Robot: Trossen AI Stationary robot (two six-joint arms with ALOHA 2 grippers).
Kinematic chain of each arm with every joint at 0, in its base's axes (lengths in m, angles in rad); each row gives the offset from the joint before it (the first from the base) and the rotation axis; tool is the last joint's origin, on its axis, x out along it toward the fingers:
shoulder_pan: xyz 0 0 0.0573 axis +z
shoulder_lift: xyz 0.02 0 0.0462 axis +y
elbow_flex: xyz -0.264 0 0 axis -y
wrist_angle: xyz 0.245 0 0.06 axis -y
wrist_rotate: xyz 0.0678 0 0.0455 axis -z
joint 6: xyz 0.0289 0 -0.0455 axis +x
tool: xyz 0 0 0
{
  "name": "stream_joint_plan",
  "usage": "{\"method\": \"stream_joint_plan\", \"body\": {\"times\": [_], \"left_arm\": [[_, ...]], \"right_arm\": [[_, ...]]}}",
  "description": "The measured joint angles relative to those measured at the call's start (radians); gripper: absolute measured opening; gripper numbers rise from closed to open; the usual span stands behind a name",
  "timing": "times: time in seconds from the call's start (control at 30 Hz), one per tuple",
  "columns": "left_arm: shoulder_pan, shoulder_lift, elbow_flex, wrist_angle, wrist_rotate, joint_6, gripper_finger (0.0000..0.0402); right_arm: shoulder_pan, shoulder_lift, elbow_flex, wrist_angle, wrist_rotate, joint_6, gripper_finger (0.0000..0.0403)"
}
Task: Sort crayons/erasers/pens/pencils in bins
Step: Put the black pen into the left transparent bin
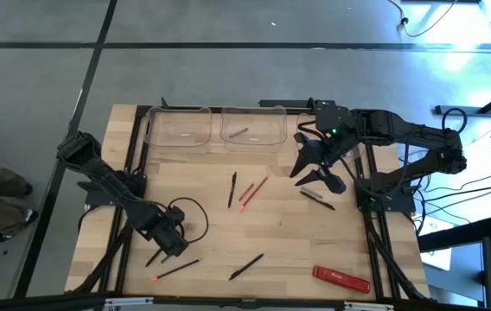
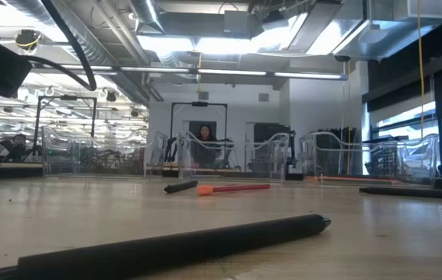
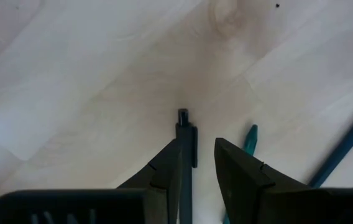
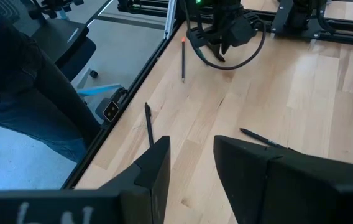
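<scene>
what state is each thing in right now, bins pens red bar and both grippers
left gripper: open, low over the table, a black pen between its fingers, not clamped
right gripper: open, empty, raised near the right bin
left bin: upright, looks empty
middle bin: upright, one dark stick inside
right bin: mostly hidden by the arm
loose pens: lying flat on the table
red bar: lying flat near the front edge

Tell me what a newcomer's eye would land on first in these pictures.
Probably the left gripper, low at the table's near left with its open fingers straddling a black pen. Next, the red bar at the near right edge, and the three clear bins along the far edge.
</scene>
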Motion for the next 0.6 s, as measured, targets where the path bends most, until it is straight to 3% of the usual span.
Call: {"method": "stream_joint_plan", "body": {"times": [0.6], "left_arm": [[-0.008,0.138,0.007,0.048,0.017,0.026,0.0084]], "right_arm": [[0.000,0.000,0.000,-0.005,0.000,0.000,0.0126]]}}
